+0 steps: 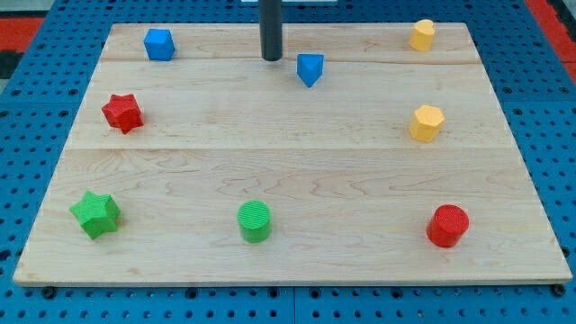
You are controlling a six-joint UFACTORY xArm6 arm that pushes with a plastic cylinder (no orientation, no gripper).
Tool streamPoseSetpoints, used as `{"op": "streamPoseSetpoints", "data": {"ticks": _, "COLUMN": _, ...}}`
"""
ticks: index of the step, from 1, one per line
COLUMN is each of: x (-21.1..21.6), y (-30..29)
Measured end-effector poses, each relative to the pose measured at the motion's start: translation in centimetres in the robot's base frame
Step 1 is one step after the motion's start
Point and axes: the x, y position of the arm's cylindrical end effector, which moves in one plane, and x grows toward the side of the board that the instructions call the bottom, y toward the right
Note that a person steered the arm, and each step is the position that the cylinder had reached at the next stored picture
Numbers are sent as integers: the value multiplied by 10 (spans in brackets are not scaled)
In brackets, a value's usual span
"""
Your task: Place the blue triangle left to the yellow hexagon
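Task is barely started, we judge: the blue triangle sits near the view's top, around the middle, well apart from the yellow hexagon, which lies further right and lower. Left to do: shove the triangle rightward and down the view until it rests just at the hexagon's left side.

Left to right across the desk, a pale wooden board with visible grain and plank seams, lying on a blue perforated base:
- green star, bottom left, ridged plastic look
- red star, left side, matte
- blue cube, top left, flat faces
- green cylinder, bottom centre, striped top
- our tip, end of a straight dark rod, smooth and round, standing just left of the blue triangle, close but not touching
- blue triangle, wedge shaped, sharp edges
- yellow block, top right, exact shape hard to tell
- yellow hexagon, faceted sides
- red cylinder, bottom right, ridged top

No fingers on this rig, just the rod, so there is nothing to be apart or together. The path between triangle and hexagon looks free of other blocks.
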Motion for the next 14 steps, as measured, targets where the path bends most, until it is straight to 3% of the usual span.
{"op": "streamPoseSetpoints", "data": {"ticks": 2, "x": 17, "y": 62}}
{"op": "streamPoseSetpoints", "data": {"ticks": 3, "x": 37, "y": 62}}
{"op": "streamPoseSetpoints", "data": {"ticks": 5, "x": 28, "y": 82}}
{"op": "streamPoseSetpoints", "data": {"ticks": 7, "x": 47, "y": 95}}
{"op": "streamPoseSetpoints", "data": {"ticks": 9, "x": 52, "y": 139}}
{"op": "streamPoseSetpoints", "data": {"ticks": 11, "x": 87, "y": 104}}
{"op": "streamPoseSetpoints", "data": {"ticks": 12, "x": 62, "y": 95}}
{"op": "streamPoseSetpoints", "data": {"ticks": 13, "x": 72, "y": 50}}
{"op": "streamPoseSetpoints", "data": {"ticks": 14, "x": 91, "y": 54}}
